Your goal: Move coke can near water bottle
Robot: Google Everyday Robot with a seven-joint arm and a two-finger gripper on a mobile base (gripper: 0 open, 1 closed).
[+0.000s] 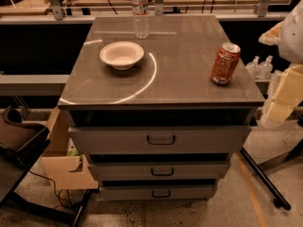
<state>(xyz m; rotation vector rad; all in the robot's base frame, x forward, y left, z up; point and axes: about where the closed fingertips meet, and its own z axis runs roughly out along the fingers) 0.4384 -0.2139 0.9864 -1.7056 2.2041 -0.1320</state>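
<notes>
Standing at the cabinet top's (pixel 180 86) edge, coke can (pixel 225 63), near the gripper (pixel 283 98), state indiscernible.

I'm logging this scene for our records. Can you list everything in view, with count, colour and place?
coke can: one, red-orange, upright near the cabinet top's right edge
water bottle: one, clear with a white cap, upright at the top's back edge
bowl: one, white, on the top in front of the water bottle
cabinet: one, grey, three handled drawers, centre of view
small bottles: two, clear, beyond the cabinet's right side
cardboard: tan, on the floor at lower left
gripper: one, pale cream, at the right edge beside the cabinet, apart from the coke can
</notes>
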